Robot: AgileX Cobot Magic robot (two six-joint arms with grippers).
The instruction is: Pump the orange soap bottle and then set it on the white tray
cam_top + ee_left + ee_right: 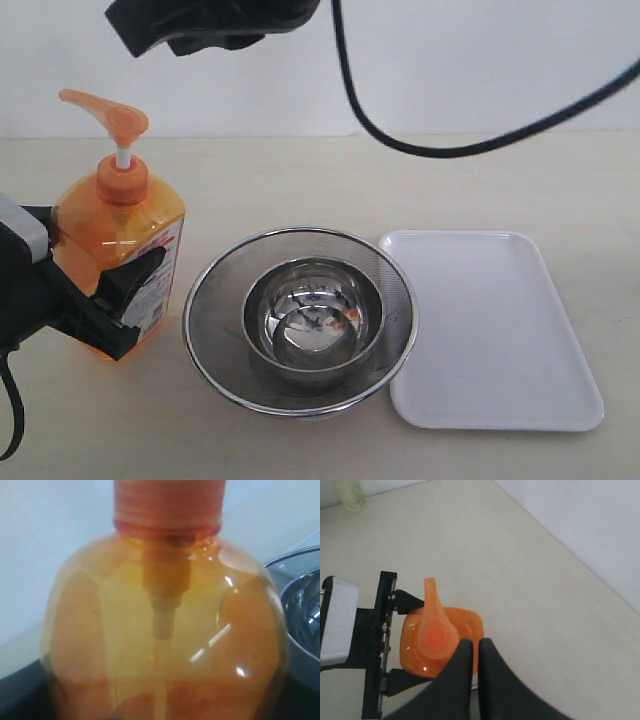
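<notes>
Left gripper (100, 238) — fingers clamped on the orange soap bottle (130, 215), which stands upright on the table (300, 180).
We list by size: white tray (500, 330) at the right; steel mesh strainer (215, 290) at centre, its rim meeting the tray's edge, a steel bowl (315, 315) inside it; the bottle just left of the strainer, well apart from the tray; right gripper (472, 646) — fingers pressed together, holding nothing — hanging above the orange pump head (115, 115).

— Home kitchen?
— Looks more like a lab bench: bare beige table (300, 190) under the strainer (215, 310), blank white wall (480, 60) behind it, black cable (420, 152) hanging above it.
</notes>
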